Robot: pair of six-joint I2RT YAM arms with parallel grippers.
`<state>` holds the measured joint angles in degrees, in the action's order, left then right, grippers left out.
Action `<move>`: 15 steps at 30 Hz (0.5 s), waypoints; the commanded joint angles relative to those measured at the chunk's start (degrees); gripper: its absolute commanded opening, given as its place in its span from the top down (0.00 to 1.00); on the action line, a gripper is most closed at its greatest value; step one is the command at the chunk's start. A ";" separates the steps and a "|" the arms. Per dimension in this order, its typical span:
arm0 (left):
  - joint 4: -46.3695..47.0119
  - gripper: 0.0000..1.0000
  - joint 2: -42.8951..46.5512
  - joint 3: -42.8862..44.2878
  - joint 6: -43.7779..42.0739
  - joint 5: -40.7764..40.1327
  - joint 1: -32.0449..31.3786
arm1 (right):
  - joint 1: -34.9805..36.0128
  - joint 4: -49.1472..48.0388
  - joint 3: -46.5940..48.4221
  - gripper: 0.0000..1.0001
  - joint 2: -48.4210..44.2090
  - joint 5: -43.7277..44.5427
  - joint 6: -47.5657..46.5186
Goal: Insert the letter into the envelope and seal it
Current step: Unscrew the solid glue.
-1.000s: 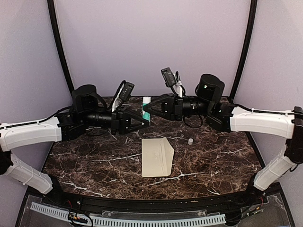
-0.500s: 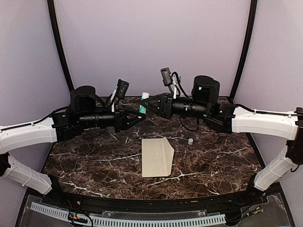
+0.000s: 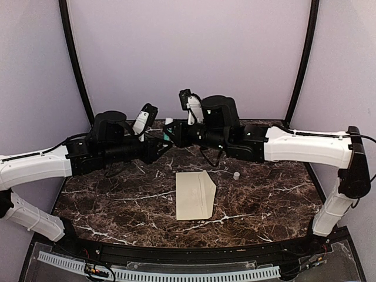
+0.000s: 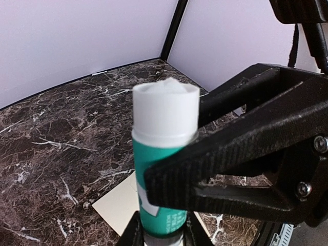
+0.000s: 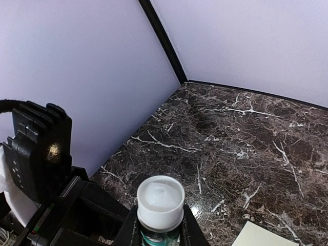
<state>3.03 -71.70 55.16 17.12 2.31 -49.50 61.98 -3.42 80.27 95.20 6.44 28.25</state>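
Setting: pale lilac walls (image 3: 188, 53) enclosing a dark brown marble-patterned table (image 3: 117, 200) with white veining. Two black curved poles (image 3: 74, 64) rise at the back corners. A white slotted strip (image 3: 176, 274) runs along the near edge.

Item 1: plain cream paper envelope (image 3: 194, 197), a long rectangle. It lies flat at the middle of the table with its long sides running from near edge to far edge. The triangular flap points toward the right edge. Whether the flap is stuck down cannot be told.

Item 2: small white cylindrical cap (image 3: 236, 175). It stands on the marble just beyond the envelope's far right corner, apart from it.

Item 3: glue stick with a teal body and white end (image 4: 165, 120). It is held in the air above the rear middle of the table, clear of the surface, between both grippers.

Item 4: left gripper (image 4: 161, 234), black. Its jaws are closed narrowly on the lower teal part of the glue stick. The white-shelled arm comes in from the left edge, and its black forearm is level and points toward the centre.

Item 5: right gripper (image 5: 160, 231), black. Its jaws are drawn in on the same glue stick, the white end standing up between its fingers (image 5: 190, 230). In the left wrist view one of its fingers crosses the teal body. The arm reaches in from the right edge, its forearm level, meeting the left gripper tip to tip near the back edge.
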 commanded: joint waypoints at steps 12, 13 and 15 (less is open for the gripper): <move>2.25 1.00 1.48 1.12 0.28 5.00 1.05 | 0.01 -5.84 -6.36 0.37 -8.30 0.87 -1.35; 2.09 1.00 1.74 1.47 0.15 7.67 1.36 | -0.99 -6.68 -8.17 0.32 -9.66 -0.34 -1.35; 1.74 1.00 2.42 2.10 0.03 11.34 2.37 | -3.40 -10.08 -12.03 0.24 -12.82 -5.38 -1.48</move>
<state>2.81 -72.20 55.16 17.32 5.06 -48.47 62.39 -5.34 73.58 88.58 7.20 27.31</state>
